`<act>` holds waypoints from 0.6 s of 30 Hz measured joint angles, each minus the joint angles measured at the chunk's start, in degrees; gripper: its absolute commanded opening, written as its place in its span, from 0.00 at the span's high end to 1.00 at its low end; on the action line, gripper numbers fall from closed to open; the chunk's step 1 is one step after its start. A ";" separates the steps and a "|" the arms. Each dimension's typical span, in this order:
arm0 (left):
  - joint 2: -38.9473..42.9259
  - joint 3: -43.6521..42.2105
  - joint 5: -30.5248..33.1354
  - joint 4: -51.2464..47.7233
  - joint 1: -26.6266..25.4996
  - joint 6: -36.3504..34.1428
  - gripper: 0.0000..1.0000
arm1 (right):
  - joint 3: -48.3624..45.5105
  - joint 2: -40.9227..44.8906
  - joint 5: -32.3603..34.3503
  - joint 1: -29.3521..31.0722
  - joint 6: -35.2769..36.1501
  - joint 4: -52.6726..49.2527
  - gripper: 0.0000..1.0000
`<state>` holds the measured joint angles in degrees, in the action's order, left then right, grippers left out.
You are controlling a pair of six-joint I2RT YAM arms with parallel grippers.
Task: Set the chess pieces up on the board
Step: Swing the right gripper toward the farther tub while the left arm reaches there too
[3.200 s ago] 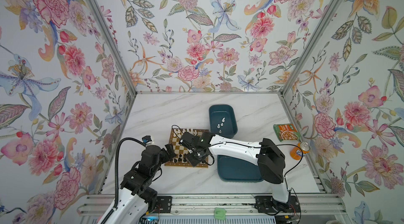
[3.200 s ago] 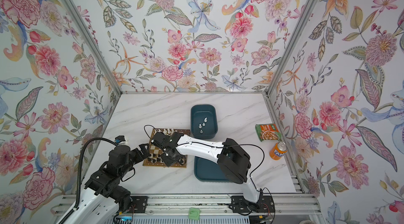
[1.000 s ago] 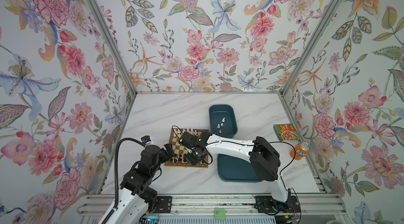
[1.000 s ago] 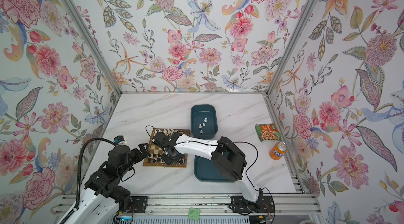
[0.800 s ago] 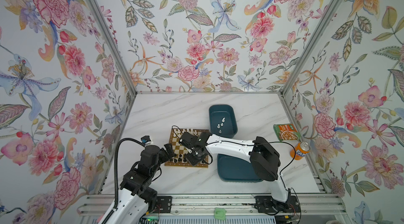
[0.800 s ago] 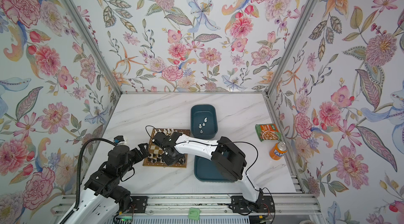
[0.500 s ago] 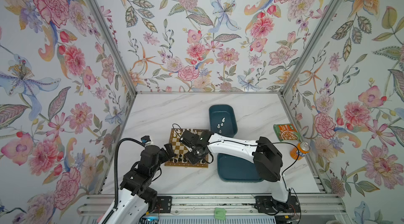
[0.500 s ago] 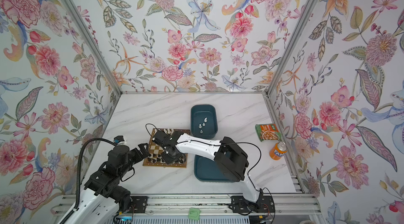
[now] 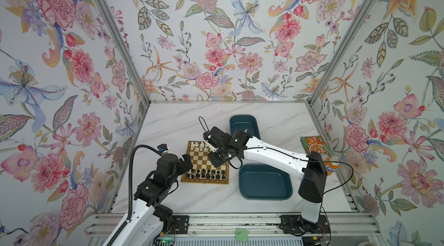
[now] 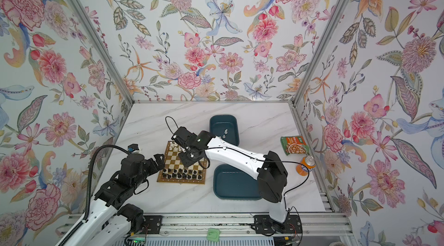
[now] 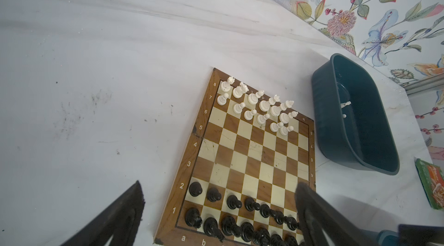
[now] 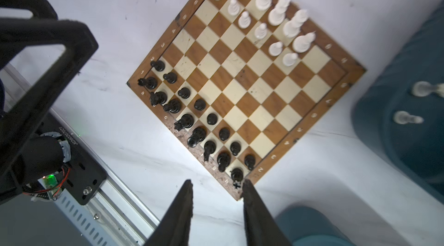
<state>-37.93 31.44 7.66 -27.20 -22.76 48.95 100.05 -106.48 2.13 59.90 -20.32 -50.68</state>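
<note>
Fingers newly parted and empty, the right gripper (image 12: 217, 183) has risen off the board (image 9: 202, 161), apparently adding to the black pieces in the near ranks; four white ones wait in the tub (image 12: 396, 148), while the left gripper (image 11: 219, 183) idles wide open.

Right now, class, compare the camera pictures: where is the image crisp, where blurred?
Right wrist view: white pieces and two in the teal tub are smeared, black pieces crisper. Left wrist view: the board is crisp, the left pincer dark and soft-edged. Both top views: evenly lit, pieces too small for detail.
</note>
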 measured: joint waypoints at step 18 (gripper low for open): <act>-42.93 35.50 -1.18 12.04 -6.80 -8.11 0.02 | -18.12 19.17 1.33 -25.79 5.55 -1.79 0.44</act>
<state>-80.86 66.94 6.48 -15.16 -29.56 40.84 81.93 -87.31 3.46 34.11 -14.76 -52.47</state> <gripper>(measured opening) 0.984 0.495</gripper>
